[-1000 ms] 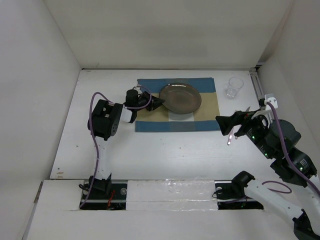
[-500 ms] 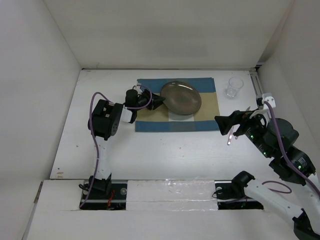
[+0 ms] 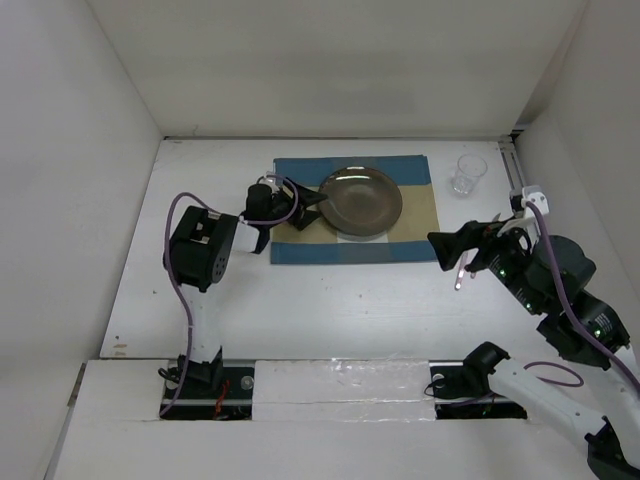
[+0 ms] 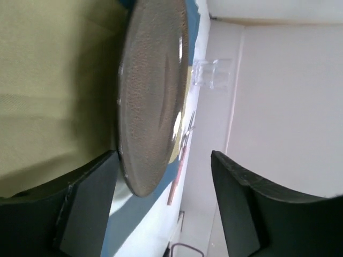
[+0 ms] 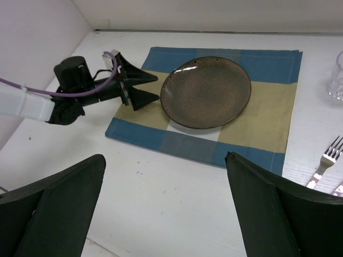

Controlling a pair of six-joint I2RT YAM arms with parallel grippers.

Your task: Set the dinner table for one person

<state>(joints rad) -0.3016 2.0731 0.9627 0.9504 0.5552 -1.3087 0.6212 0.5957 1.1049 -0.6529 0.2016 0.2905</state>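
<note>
Left gripper [image 3: 314, 210] just beside plate [image 3: 361, 200], left rim, jaws apart, nothing held. Plate flat on mat [image 3: 300, 250], far-middle of table [image 3: 330, 300]. Glass [image 3: 467, 174] off mat's far-right corner. Fork [image 5: 325, 160] on bare table right of mat, long axis roughly near-far, tines far. Right gripper [image 3: 440, 250] spread wide, empty, hanging high on fork's side, so clearly the nearer arm. Looks like fork next. Lies flat on hard white top, so needs a steep pinch across the handle. Right wall close.
</note>
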